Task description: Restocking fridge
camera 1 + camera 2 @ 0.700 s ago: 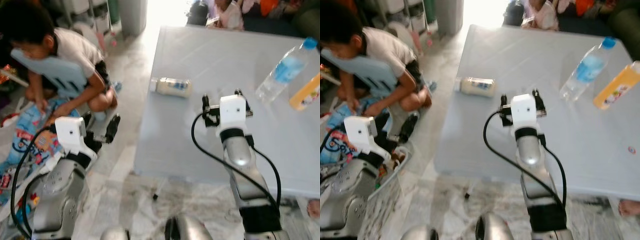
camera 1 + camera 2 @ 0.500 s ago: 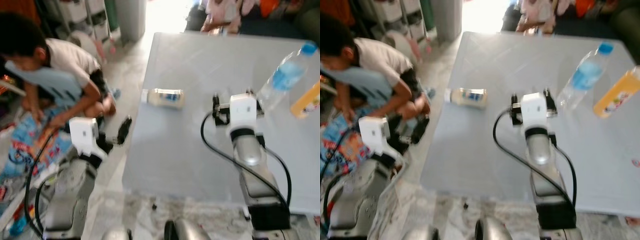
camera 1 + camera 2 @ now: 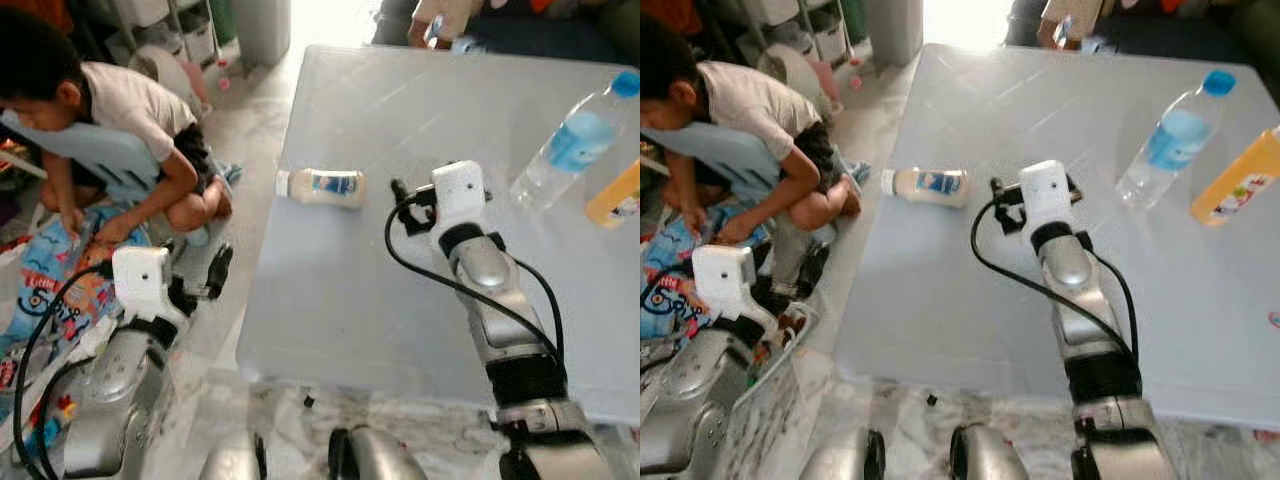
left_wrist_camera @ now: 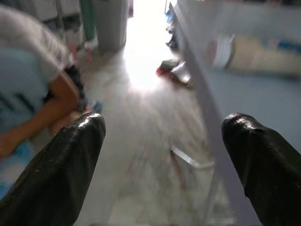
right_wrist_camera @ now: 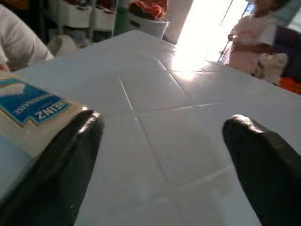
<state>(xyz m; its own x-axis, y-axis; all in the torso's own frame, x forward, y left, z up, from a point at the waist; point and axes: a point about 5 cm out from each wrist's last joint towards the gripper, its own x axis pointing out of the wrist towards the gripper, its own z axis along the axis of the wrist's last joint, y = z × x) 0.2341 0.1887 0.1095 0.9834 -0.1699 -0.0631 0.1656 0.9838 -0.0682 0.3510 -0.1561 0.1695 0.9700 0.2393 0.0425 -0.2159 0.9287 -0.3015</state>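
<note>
Mayonnaise bottle [image 3: 322, 187] is lying on its side near the left edge of the pale grey desk [image 3: 340, 300], cap pointing toward the robot's left, and it is sitting closer to the right claw [image 3: 400, 192] than it was 0.7 s ago, when a wider stretch of bare desk separated them; the whole picture has also shifted, so part of that is the camera moving. The right claw is hovering just beside the bottle's base, not touching it, with its black fingers [image 5: 51, 174] spread wide. The right wrist view is showing what the head views cannot: the blue Heinz label [image 5: 33, 106] up close against one finger, and a person in pink [image 5: 256, 42] standing beyond the far end of the desk. The left claw [image 3: 205, 285] is hanging off the desk over the marble floor [image 3: 250, 110], fingers [image 4: 56, 169] held wide apart; its wrist view is catching the desk's edge with the bottle blurred on top. A water bottle [image 3: 572, 140] and an orange bottle [image 3: 615, 195] are lying close together on the right. A person [image 3: 110, 110] is crouching on the floor.
</note>
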